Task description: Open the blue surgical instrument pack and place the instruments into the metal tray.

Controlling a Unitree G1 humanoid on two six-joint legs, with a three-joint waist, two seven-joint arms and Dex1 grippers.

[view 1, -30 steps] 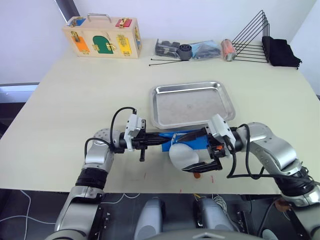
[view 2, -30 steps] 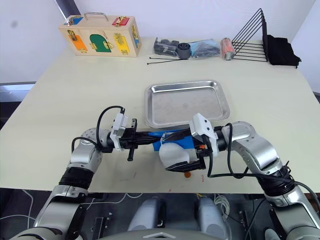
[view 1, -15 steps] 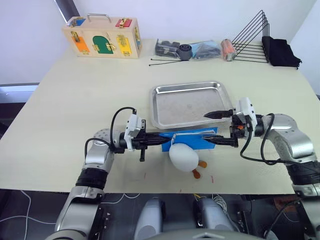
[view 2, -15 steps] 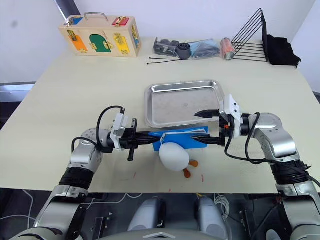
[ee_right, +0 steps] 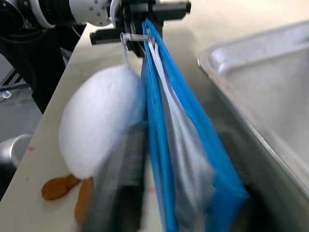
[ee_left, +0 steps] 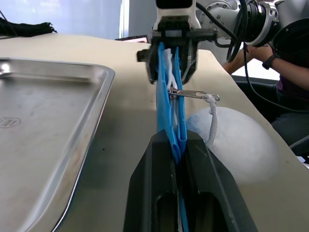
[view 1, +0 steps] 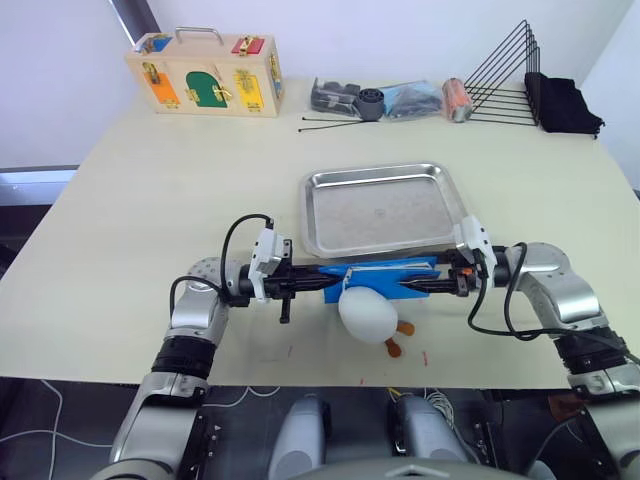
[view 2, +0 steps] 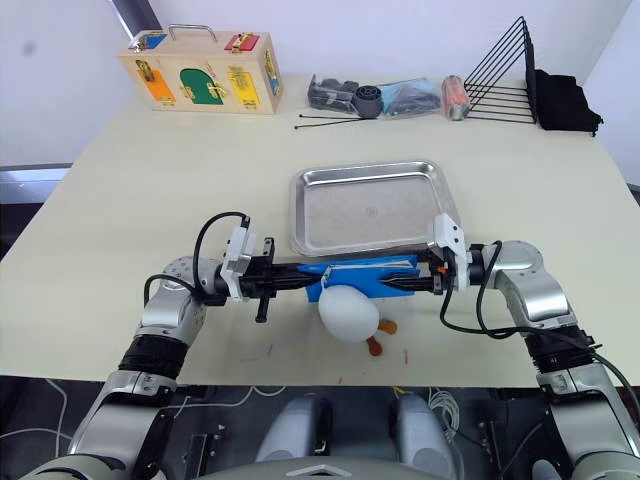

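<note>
1. Blue fabric stretched edge-up between the two grippers: the blue surgical instrument pack (view 1: 385, 274) is held just off the table, one end at each set of fingers, with the metal tray (view 1: 383, 208) lying just beyond it.
2. At the left gripper (ee_left: 176, 145) the two black fingers are pressed together on the pouch's end, so the layers run straight out from between the fingertips. That grip looks meant to anchor one end while the other is worked.
3. At the right gripper (view 2: 412, 284) the fingers lie along the far end of the pouch and are still closing around it, though in the right wrist view one finger is blurred and I cannot tell whether it touches yet.
4. A zip pull with a cord hangs from the pouch's upper edge, near the left fingertips, and carries a white plush toy (view 1: 367, 314) with orange feet that rests on the table below.
5. Pale lining shows between the blue layers near the right fingers. The pouch is not yet spread open, no instruments are visible, and the tray is bare, so the opening step seems to be in hand.
</note>
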